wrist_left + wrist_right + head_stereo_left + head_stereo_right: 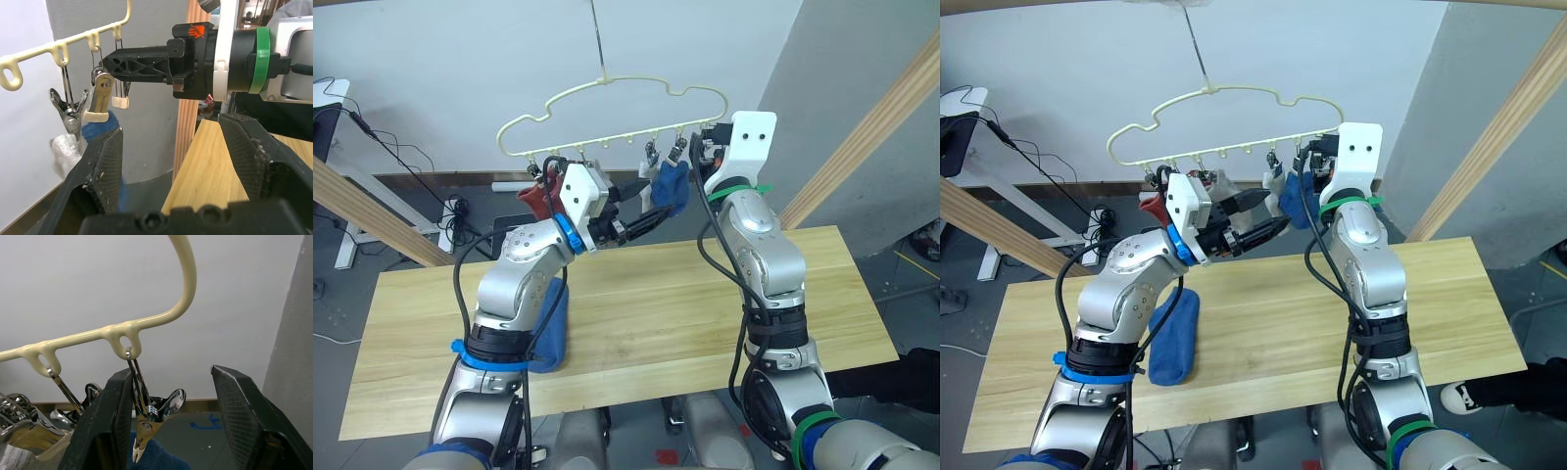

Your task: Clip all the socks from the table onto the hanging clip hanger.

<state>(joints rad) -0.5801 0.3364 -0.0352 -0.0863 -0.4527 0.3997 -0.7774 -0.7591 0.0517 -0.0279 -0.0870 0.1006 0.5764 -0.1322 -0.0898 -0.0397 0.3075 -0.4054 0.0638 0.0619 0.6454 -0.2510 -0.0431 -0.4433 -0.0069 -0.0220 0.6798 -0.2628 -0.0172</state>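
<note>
The pale yellow clip hanger hangs above the table's far edge. A rust red sock hangs from a clip near its left end, and a blue sock from a clip near its right end, with a light grey sock beside it. Another blue sock lies on the table under my left arm. My left gripper is open and empty just left of the hanging blue sock. My right gripper is open at the hanger's right end, its fingers either side of a metal clip.
Slanted wooden beams stand at the back left and right. A desk with cables is at the far left. A person's shoe shows beyond the table's near right corner.
</note>
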